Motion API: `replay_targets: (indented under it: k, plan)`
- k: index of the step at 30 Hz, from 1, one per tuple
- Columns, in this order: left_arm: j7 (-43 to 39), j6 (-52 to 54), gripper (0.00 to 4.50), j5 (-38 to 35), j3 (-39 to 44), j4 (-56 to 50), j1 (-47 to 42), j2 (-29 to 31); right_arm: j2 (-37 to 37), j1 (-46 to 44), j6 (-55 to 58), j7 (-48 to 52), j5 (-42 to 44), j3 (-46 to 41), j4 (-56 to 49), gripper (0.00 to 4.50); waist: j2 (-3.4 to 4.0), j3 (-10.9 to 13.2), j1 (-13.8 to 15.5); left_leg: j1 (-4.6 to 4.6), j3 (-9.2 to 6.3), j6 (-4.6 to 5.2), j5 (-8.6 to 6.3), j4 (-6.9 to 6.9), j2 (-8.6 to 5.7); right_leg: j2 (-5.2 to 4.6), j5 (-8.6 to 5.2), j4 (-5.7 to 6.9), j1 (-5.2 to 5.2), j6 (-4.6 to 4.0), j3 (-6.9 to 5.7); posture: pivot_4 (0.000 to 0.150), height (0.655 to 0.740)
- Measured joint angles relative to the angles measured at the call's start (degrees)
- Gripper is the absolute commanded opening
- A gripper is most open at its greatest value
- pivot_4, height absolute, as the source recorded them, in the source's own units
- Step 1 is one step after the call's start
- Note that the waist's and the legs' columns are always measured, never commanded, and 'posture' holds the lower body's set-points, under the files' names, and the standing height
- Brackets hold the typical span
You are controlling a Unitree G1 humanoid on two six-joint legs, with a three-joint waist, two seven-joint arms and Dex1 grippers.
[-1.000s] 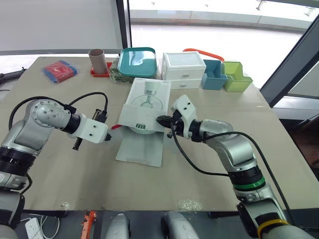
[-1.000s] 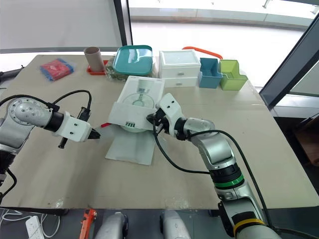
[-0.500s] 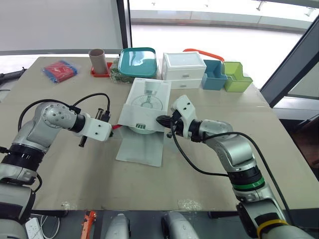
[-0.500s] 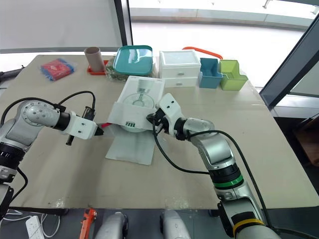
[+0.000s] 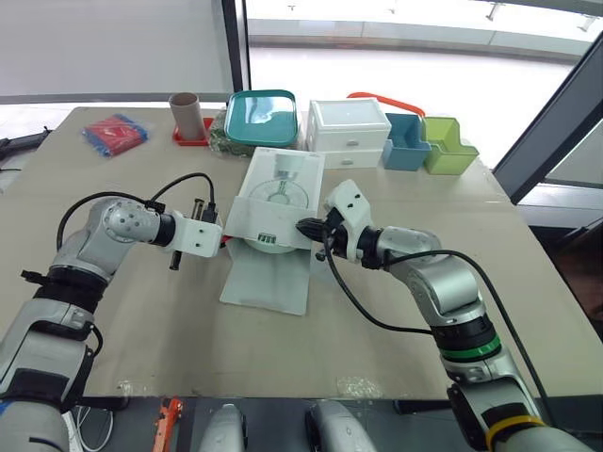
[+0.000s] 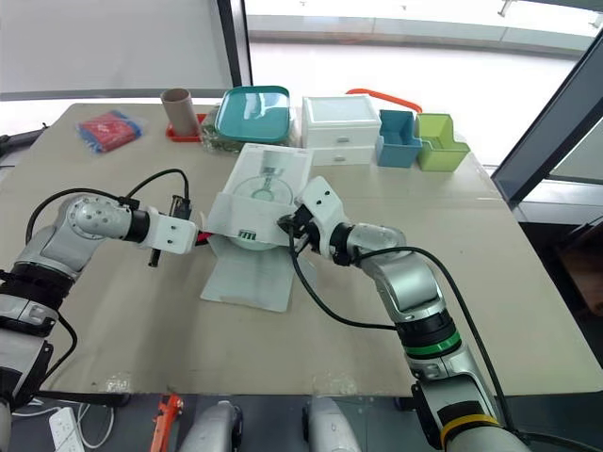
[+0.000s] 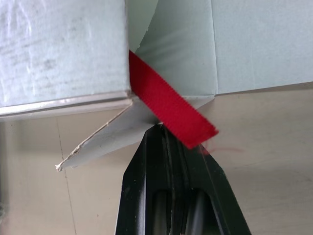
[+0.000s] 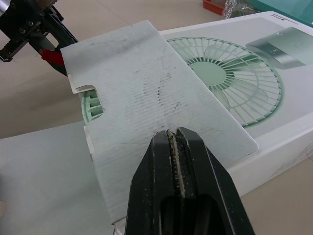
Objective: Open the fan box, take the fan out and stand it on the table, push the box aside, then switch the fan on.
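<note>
The white fan box [image 5: 283,179] lies at the table's middle, its printed top facing up. One long flap [image 5: 268,278] lies flat on the table toward me. A second white flap [image 8: 146,93] is lifted over the open front, and my right gripper [image 5: 301,226] is shut on its right edge. Under it a strip of the green fan [image 8: 93,105] shows. A red ribbon [image 7: 166,105] comes out of the box's left corner. My left gripper [image 5: 222,241] is shut on that ribbon, close against the corner.
Along the far edge stand a cardboard tube [image 5: 184,110], a teal-lidded container [image 5: 261,115], a white drawer unit [image 5: 349,125], a blue bin [image 5: 407,141] and a green bin [image 5: 448,144]. A red and blue packet [image 5: 113,132] lies at the far left.
My left gripper has moved right, from well left of the box up to its left corner, still on the red ribbon. The right gripper and the lifted flap have stayed put.
</note>
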Motion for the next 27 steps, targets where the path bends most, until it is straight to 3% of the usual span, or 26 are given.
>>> replay_targets:
  k: [27]
  plan:
    - [2.1, 5.1, 0.00, -5.3, 3.6, 5.9, 0.1, -6.8, -0.7, 0.1, 0.4, 0.2, -0.1, 0.2, -0.6, 0.03, 0.00, 0.0, 0.3, -0.05, -0.05, 0.00, 0.00, 0.11, -0.05, -0.06, -0.01, 0.05, 0.03, 0.02, -0.07, 0.150, 0.7400]
